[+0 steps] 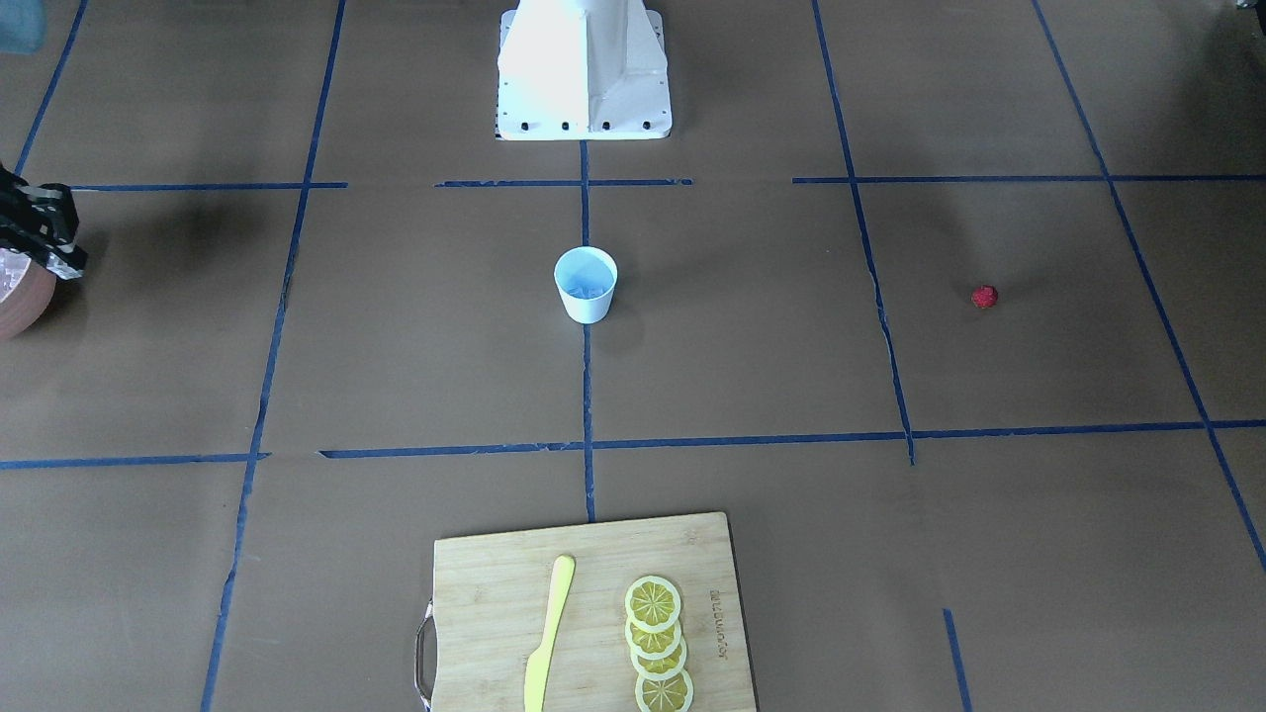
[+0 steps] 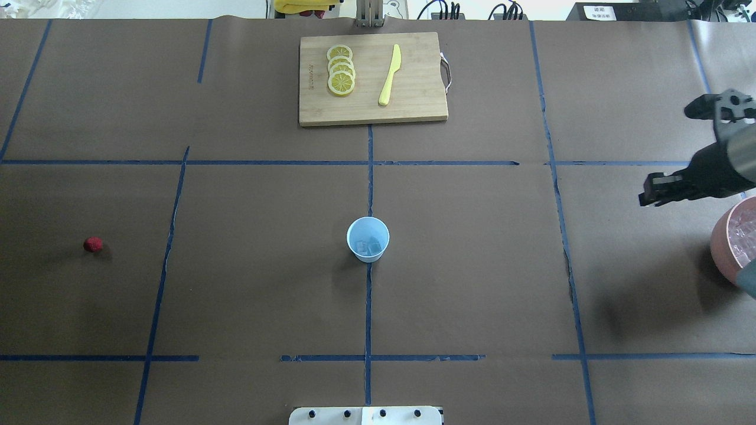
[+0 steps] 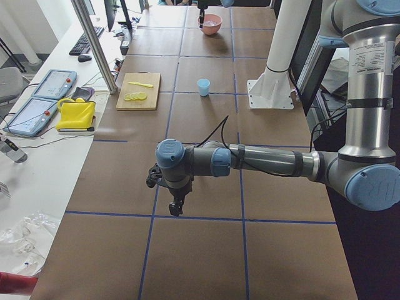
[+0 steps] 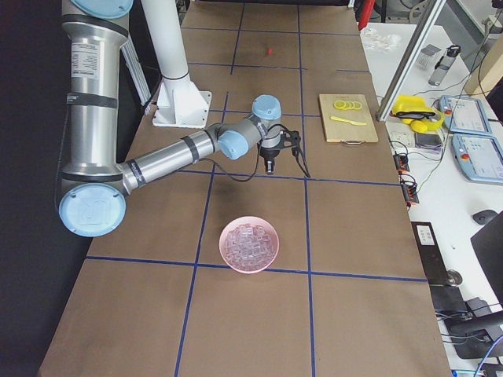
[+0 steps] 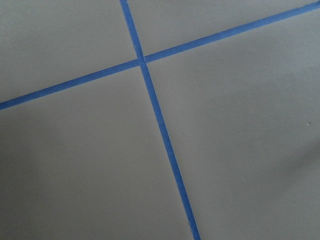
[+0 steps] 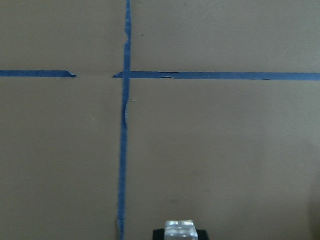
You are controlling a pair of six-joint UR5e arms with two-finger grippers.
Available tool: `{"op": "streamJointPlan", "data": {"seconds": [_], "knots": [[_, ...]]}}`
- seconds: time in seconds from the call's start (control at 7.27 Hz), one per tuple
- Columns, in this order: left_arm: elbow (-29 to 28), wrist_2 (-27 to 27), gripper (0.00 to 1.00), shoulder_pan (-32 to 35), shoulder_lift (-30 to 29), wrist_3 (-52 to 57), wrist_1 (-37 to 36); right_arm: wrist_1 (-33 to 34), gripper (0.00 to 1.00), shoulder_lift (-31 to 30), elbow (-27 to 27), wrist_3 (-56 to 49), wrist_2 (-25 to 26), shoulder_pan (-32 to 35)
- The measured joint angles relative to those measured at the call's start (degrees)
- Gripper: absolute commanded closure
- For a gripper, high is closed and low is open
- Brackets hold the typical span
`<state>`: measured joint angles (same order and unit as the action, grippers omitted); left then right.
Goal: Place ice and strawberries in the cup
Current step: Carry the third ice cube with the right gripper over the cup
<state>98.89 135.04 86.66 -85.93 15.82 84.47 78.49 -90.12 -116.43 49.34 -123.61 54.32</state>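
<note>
The pale-blue cup point(image 2: 367, 239) stands upright at the table's middle, also in the front view point(image 1: 586, 284), with a few ice cubes point(image 2: 372, 246) in it. The dark-red strawberry point(image 2: 93, 244) lies alone far to the left. My right gripper point(image 2: 648, 196) hovers at the right edge, beside the bowl, shut on one clear ice cube point(image 6: 180, 230). My left gripper point(image 3: 177, 209) shows only in the left side view, pointing down over bare table; I cannot tell if it is open or shut.
A pinkish bowl point(image 2: 735, 245) full of ice cubes sits at the right edge, just behind the right gripper. A wooden cutting board point(image 2: 372, 106) with lemon slices point(image 2: 341, 77) and a yellow knife point(image 2: 390, 75) lies at the far side. Blue tape lines cross the brown table.
</note>
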Motion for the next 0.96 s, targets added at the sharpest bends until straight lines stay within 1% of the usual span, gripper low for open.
{"op": "streamJointPlan", "data": {"seconds": [0.14,0.28,0.41,0.55,0.69,0.96], "knots": [[-0.01,0.41,0.00,0.00,0.01,0.00,0.00,5.14,1.00,6.30,-0.05,4.84,2.95,-4.47],[-0.01,0.58,0.00,0.00,0.01,0.00,0.00,12.24,1.00,14.18,0.32,9.65,6.59,-9.83],[-0.02,0.63,0.00,0.01,-0.01,0.00,0.00,18.89,1.00,23.65,2.59,15.38,10.80,-15.64],[-0.04,0.65,0.00,0.01,-0.02,0.00,0.00,22.32,1.00,31.84,6.29,20.62,13.45,-19.51],[-0.11,0.66,0.00,0.01,-0.01,0.00,0.00,23.71,1.00,38.12,9.93,24.82,15.15,-22.19],[-0.17,0.66,0.00,-0.02,0.05,-0.05,0.00,24.30,1.00,44.79,14.33,29.70,17.80,-25.54]]}}
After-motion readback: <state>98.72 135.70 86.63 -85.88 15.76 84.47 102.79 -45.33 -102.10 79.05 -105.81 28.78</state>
